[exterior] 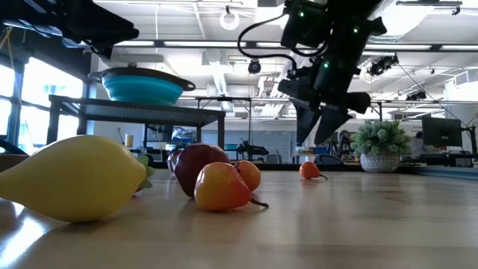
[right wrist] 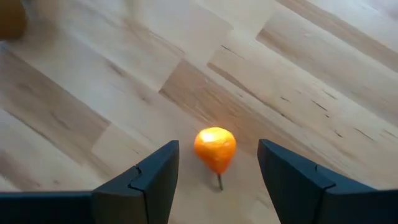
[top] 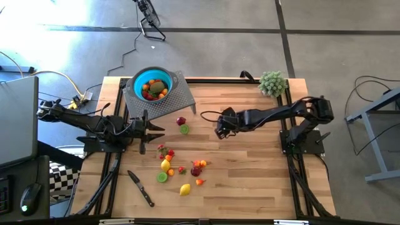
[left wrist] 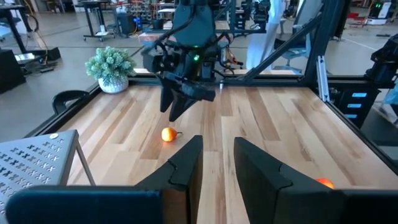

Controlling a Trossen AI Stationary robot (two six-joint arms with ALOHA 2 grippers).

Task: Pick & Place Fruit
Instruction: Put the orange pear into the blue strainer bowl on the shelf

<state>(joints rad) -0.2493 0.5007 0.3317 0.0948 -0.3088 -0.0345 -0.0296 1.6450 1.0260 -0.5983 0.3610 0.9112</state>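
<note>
A small orange fruit with a stem (right wrist: 215,148) lies on the wooden table, also seen in the left wrist view (left wrist: 168,134) and the low view (exterior: 310,170). My right gripper (right wrist: 217,145) hangs open just above it, slanting down near the table's middle (top: 219,131), one finger to each side, not touching. Several more fruits (top: 181,167) lie scattered toward the near edge. A maroon one (top: 181,120) and a lime green one (top: 184,129) lie between the arms. My left gripper (top: 157,131) waits at the left, level, narrowly open (left wrist: 217,152), holding nothing.
A teal bowl (top: 139,78) with several fruits in it sits on a grey perforated stand (top: 172,99) at the far left. A fuzzy green plant ball (top: 272,82) stands at the far right. A black-handled knife (top: 141,188) lies near the front left edge.
</note>
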